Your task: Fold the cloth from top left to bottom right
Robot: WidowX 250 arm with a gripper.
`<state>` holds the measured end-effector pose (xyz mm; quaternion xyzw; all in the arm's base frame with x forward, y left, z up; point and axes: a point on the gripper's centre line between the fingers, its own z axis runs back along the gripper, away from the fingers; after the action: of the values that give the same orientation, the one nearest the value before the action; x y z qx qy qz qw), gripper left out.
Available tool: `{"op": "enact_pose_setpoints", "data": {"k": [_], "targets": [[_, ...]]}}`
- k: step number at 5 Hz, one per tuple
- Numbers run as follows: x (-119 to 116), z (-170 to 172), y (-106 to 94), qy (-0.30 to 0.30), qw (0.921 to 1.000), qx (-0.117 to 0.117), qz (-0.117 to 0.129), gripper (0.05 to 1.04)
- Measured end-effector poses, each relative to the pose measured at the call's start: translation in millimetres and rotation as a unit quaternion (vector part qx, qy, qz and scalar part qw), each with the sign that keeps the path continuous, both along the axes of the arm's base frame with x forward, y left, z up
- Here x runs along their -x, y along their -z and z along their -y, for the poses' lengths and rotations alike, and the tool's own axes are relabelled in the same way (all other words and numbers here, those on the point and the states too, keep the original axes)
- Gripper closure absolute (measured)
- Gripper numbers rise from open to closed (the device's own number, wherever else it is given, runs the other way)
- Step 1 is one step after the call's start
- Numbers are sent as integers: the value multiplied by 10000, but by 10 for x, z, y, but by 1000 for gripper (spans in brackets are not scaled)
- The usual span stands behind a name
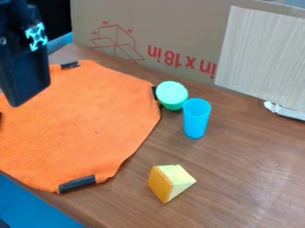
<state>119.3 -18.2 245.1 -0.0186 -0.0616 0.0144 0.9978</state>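
Note:
My black gripper and arm (24, 58) hang at the upper left, in front of the cloth's upper left part. The orange cloth (89, 120) lies spread mostly flat over the left half of the table, with black tabs on its edges. One tab (70, 65) is at the top, another (77, 183) at the lower edge, and a third is partly behind the green object at the right.
A green rounded object (172, 94) touches or nearly touches the cloth's right edge, beside an upright blue cup (196, 118). A yellow-orange wedge (170, 182) sits lower right. A cardboard box (173, 26) and a pale panel (262, 53) stand behind.

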Motion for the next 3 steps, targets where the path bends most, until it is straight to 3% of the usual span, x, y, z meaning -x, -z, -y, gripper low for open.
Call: {"op": "enact_pose_setpoints", "data": {"k": [1,2,3], "targets": [[2,2,12,53,10000,-8,-14,83],[-154,-137,76,165,9998,-19,-83,83],[-399,-464,170,166,9997,155,-96,83]]}}
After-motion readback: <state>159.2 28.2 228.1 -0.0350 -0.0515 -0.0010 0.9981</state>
